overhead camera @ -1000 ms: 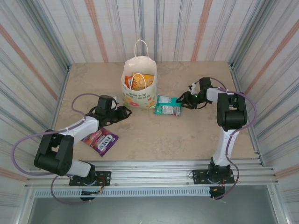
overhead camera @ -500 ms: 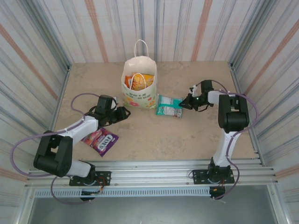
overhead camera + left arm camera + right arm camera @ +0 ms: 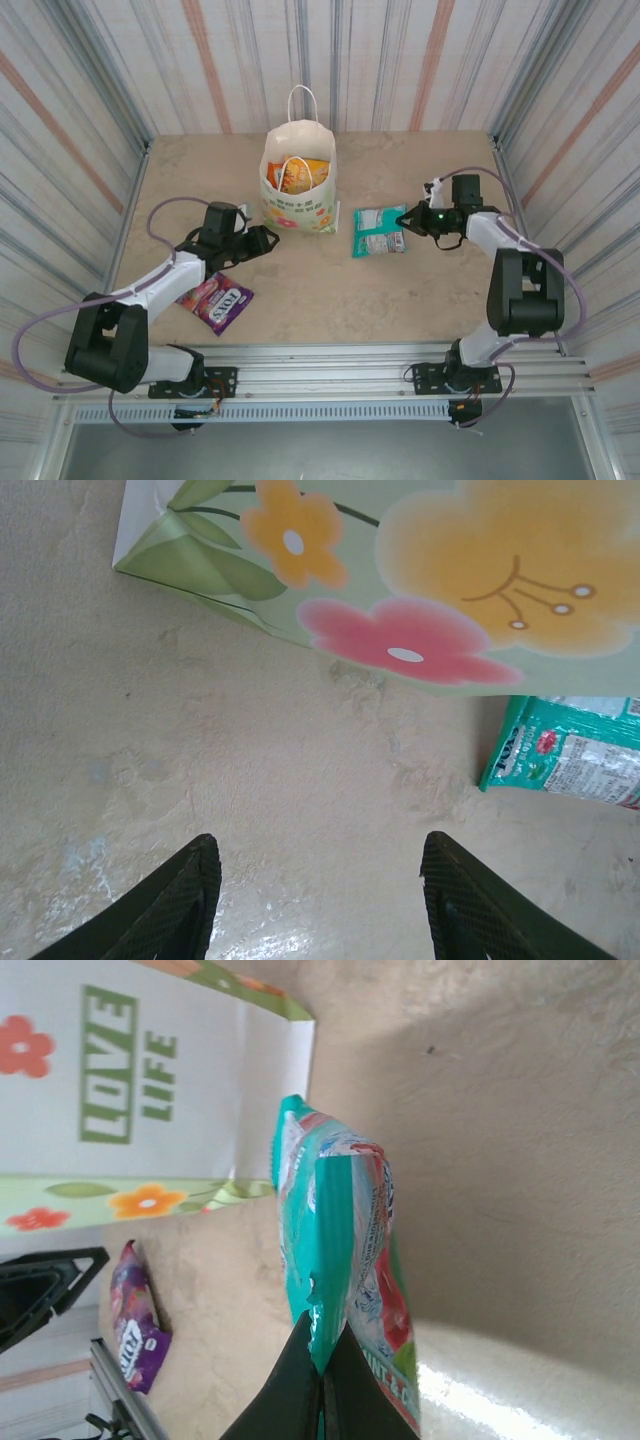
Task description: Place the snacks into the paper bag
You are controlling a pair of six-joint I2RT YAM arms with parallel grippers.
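Right gripper [image 3: 318, 1350] snapped shut on teal packet [image 3: 378, 232] edge and pulled it away from paper bag [image 3: 297, 190], toward right edge of table [image 3: 330, 300]. Bagging next, probably. Left gripper [image 3: 318, 860] sat half open and empty beside bag base.

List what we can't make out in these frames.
- Top view: the walls of the bag hide all but the orange packets at its mouth.
- Right wrist view: the teal packet sits edge-on in the right gripper; one packet or two, cannot tell.
- Left wrist view: bag cut by the top edge, teal packet by the right edge.
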